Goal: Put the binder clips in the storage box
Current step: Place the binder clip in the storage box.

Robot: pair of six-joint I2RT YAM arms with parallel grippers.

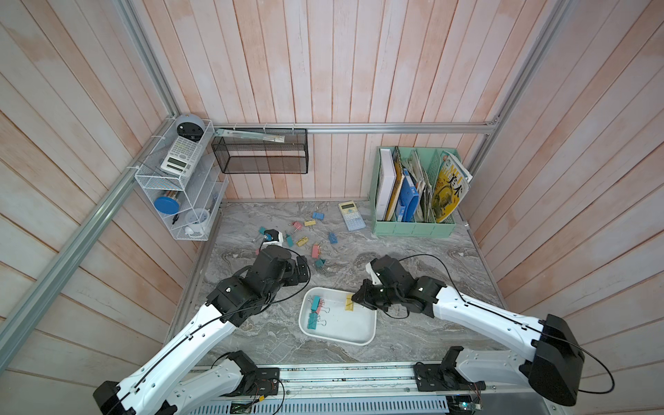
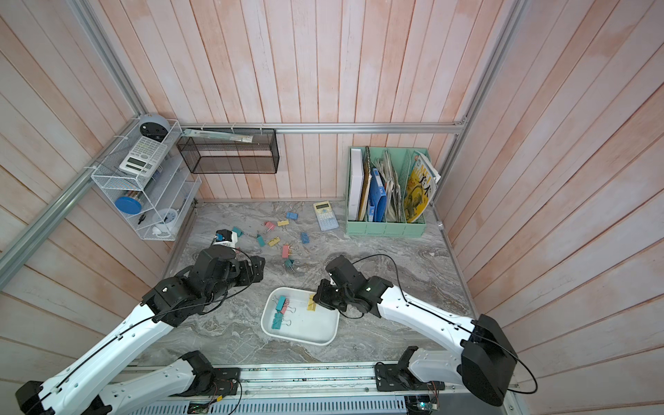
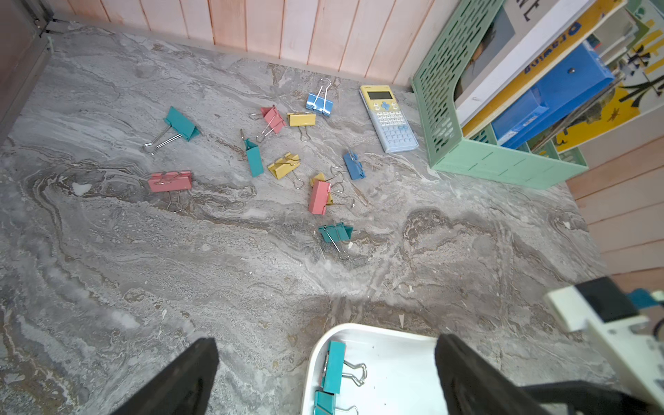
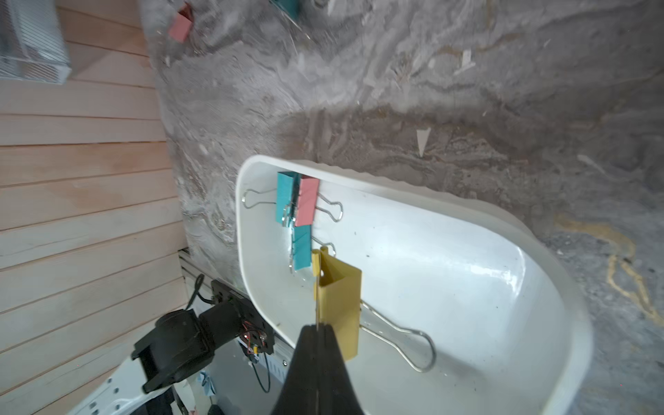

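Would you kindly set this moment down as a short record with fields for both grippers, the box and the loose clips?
Right gripper: shut on the yellow clip's wire handle, over the storage box
Left gripper: open, empty, near the box
In the box: teal and pink clips, at least three
On the table: about eleven loose clips, toward the back wall
Nearby: calculator, green file holder

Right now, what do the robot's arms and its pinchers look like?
The left arm and right arm have smooth white shells with small round holes, joined by chunky black joints. A thin black cable runs along each. The left gripper and right gripper have black wedge-shaped fingers.
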